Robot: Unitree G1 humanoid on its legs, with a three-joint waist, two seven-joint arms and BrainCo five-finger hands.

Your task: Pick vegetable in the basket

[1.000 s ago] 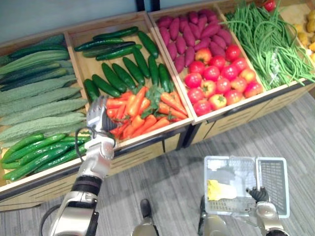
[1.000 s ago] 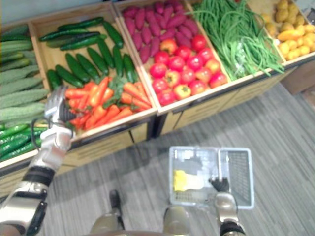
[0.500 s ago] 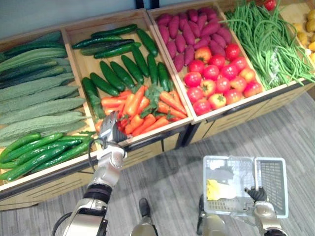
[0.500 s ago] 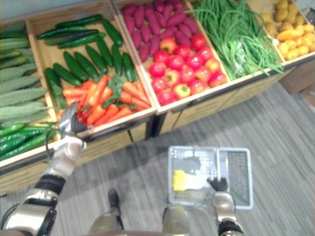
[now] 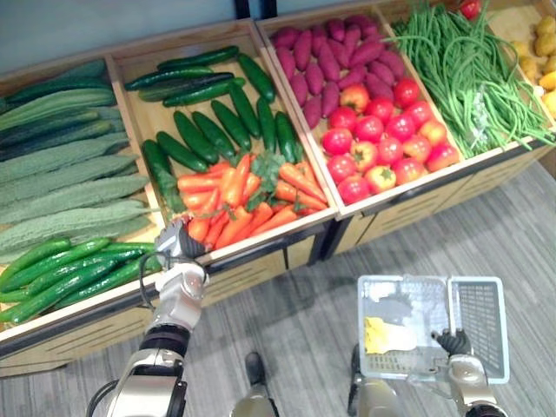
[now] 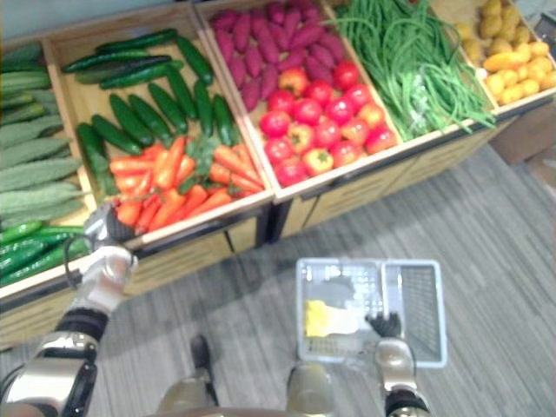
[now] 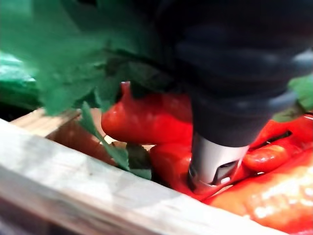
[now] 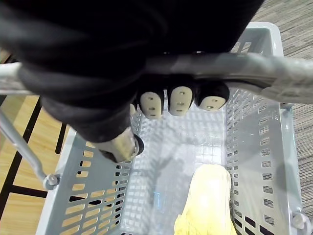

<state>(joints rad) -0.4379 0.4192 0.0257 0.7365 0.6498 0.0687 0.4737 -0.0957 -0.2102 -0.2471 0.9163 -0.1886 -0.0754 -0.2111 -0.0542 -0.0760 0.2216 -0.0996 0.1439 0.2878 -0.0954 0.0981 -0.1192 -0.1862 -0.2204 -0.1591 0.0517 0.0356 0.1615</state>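
My left hand (image 5: 180,243) has dropped among the long orange carrots (image 5: 239,195), so a pick looks near, though I cannot tell its grip. My right hand (image 8: 98,63) curls round the handle (image 8: 254,66) of the pale grey plastic basket (image 8: 254,161).

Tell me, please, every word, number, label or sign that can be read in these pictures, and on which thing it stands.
None can be read. The wooden crates show no label or price sign with legible text, the basket has plain perforated walls, and the yellow item lying inside it shows no print.
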